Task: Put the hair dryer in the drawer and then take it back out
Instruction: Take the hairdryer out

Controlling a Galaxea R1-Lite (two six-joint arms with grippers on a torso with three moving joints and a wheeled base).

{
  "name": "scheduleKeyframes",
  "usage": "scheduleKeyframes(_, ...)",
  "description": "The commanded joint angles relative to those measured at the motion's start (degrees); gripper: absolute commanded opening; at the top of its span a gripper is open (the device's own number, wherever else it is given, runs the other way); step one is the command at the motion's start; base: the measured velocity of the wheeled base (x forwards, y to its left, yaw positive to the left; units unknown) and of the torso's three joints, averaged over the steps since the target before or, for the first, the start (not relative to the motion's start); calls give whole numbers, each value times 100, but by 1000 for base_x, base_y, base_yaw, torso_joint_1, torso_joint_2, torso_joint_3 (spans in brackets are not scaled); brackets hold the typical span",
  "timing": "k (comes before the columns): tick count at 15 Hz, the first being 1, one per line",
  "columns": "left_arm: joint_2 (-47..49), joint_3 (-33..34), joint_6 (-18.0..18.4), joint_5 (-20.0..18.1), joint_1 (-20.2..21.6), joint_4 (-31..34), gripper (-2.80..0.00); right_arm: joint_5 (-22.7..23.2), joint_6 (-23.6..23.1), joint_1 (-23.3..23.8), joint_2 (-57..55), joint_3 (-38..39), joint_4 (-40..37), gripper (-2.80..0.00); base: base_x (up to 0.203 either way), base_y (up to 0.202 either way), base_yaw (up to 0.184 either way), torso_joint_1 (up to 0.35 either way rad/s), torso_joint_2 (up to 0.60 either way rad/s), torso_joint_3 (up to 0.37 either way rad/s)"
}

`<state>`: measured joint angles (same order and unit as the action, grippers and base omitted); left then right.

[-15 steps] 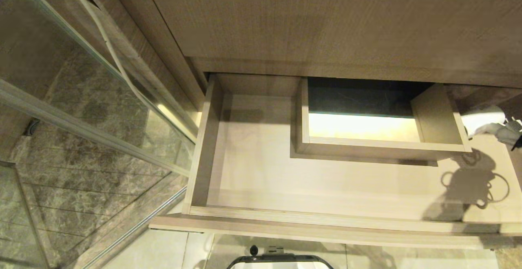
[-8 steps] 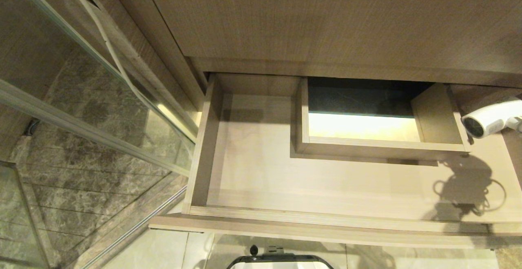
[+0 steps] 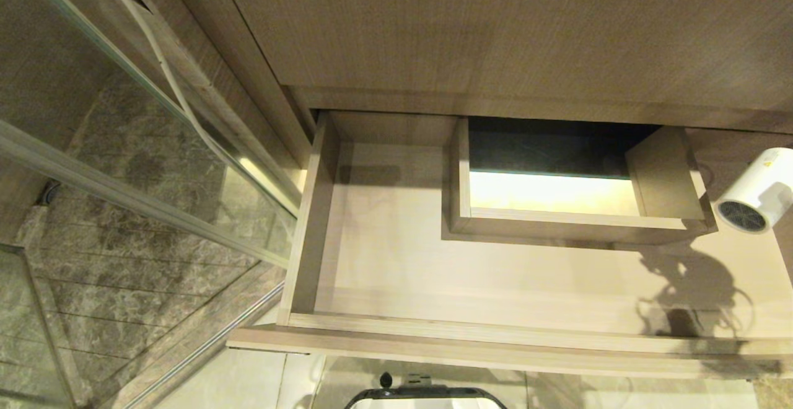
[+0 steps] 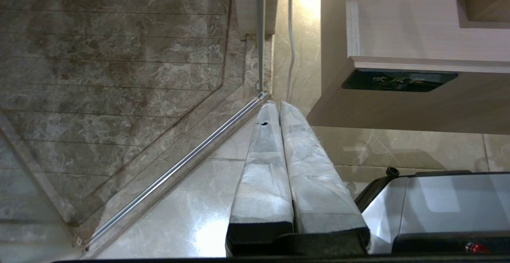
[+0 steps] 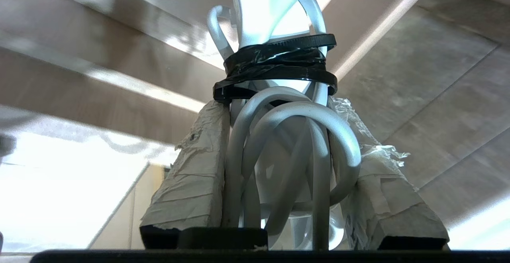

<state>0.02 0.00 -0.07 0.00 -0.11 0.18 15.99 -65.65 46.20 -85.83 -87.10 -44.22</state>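
Warm dim light, hard shadows

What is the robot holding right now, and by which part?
The right tool grips the hair dryer by its handle and bundled cord, held over the drawer. The left tool is shut and holds nothing.

White hair dryer (image 3: 753, 195) above open drawer (image 3: 495, 328)
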Motion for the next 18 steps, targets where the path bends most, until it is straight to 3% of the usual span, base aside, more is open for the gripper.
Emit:
scheduleKeyframes(1,-2,9,-1,0,2,-1,-280,-51,-76,107,689,0,-136,-280,0,0,0,0,0,0)
scheduleKeyframes(9,-2,9,-1,0,2,-1,-280,107,-7,446,2683,-9,-324,-280,0,0,0,0,0,0)
scheduleKeyframes(12,-2,8,-1,0,2,-1,-280,449,526,517,3100,-379,-317,-280,0,0,0,0,0,0)
scheduleKeyframes(18,-2,9,-1,0,2,-1,-280,818,992,512,3433,-1345,-359,-280,0,0,0,0,0,0)
